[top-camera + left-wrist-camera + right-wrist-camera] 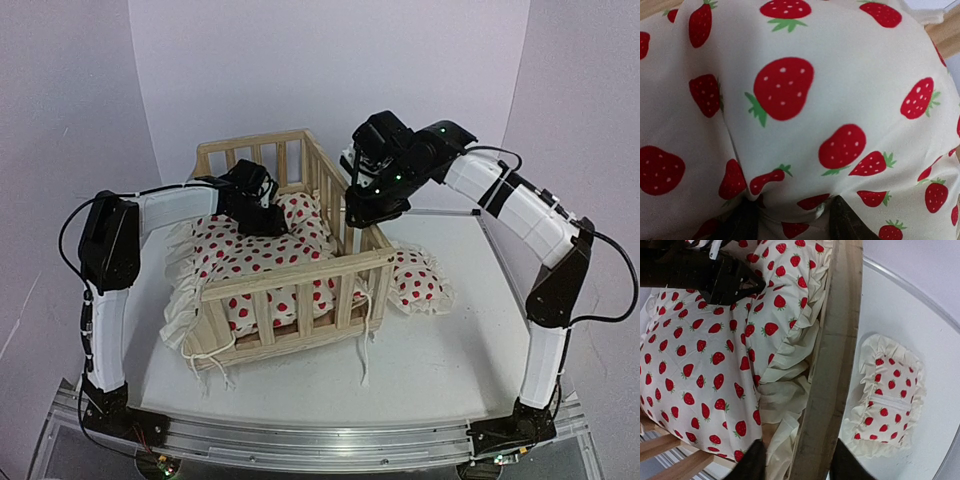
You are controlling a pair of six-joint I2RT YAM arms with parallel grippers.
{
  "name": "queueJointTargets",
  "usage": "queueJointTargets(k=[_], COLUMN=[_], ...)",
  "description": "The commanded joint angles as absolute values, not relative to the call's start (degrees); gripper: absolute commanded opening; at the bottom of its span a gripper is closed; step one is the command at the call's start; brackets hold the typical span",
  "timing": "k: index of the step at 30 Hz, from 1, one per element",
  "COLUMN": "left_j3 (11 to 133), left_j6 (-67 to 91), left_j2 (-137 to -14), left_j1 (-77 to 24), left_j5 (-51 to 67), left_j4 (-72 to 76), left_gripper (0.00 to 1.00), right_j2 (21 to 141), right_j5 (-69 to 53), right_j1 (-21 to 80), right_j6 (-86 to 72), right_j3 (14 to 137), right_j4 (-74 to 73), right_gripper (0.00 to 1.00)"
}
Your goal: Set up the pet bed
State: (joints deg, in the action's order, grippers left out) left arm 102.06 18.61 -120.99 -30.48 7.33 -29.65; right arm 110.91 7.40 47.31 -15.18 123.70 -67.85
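Count: 2 arms, 2 grippers, 1 pet bed (300,272), 1 cushion (250,258), 1 small loose pillow (415,280), all on one white table (440,360).

Near to far, everything placed off the bed:
- Bed sits mid-table, ahead of both arm bases.
- Tie strings (363,355) trail onto the table from both near corners of the bed.
- Pine frame, upright on its feet, slatted rails on 3 sides: near, right, far. The open side faces left.
- The near rail runs left-right and is skewed, with its right end farther back. It looks like the longest side, so the long axis is roughly left-right, but with the perspective I can't confirm it.
- The strawberry-print cushion lies inside the frame, rumpled and not flat. Its cream ruffle spills out over the open left side, and in the right wrist view it is also bunched against the right rail.
- The pillow has the same print and a ruffled edge. It lies flat on the table just outside the right rail and clear of the frame.
- Left gripper (268,225) is inside the bed towards the far end, tips sunk into the cushion. In the left wrist view a fold of fabric lies between the fingers (745,222), but it's not grasping the cushion yet.
- Right gripper (364,220) is at the top of the right rail, with fingers (754,462) astride the wood and the ruffle lower down on the inner side. I can't tell whether it's clamped or loose.
- The far rail is untouched.
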Motion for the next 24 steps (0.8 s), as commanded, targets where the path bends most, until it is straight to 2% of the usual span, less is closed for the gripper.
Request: queueJointTargets(k=[1, 4, 7, 12, 17, 21, 24], left_j3=[107.1, 110.8, 114.5, 114.6, 111.9, 106.0, 101.8], left_j6=[15.0, 13.5, 10.0, 3.5, 1.9, 5.9, 11.4], left_j2=[-125.8, -129.0, -130.3, -122.0, -107.5, -97.2, -90.5], left_j1=[-29.9, -29.9, -29.8, -29.0, -28.7, -28.0, -27.3], left_j5=[4.7, 6.9, 9.2, 11.7, 8.1, 7.4, 8.3], left_j4=[-23.2, -21.9, -22.1, -26.6, -35.1, -37.0, -36.9], left_gripper=[0.48, 0.48, 0.54, 0.72, 0.88, 0.92, 0.91], right_j2=[111.5, 111.8, 111.2, 108.9, 111.5, 113.3, 114.2], right_j5=[11.7, 16.4, 20.6, 29.5, 41.3, 54.3, 59.2], right_j1=[49.1, 51.7, 52.9, 54.6, 57.5, 61.1, 62.1], right_j6=[-20.0, -25.5, -32.5, -40.2, -43.8, -45.8, -48.1], right_j3=[127.3, 125.2, 121.1, 110.2, 112.0, 113.2, 113.2], right_j4=[-67.8, -64.6, -59.3, -45.7, -41.9, -38.7, -36.0], right_gripper=[0.29, 0.09, 0.00, 0.00, 0.00, 0.00, 0.00])
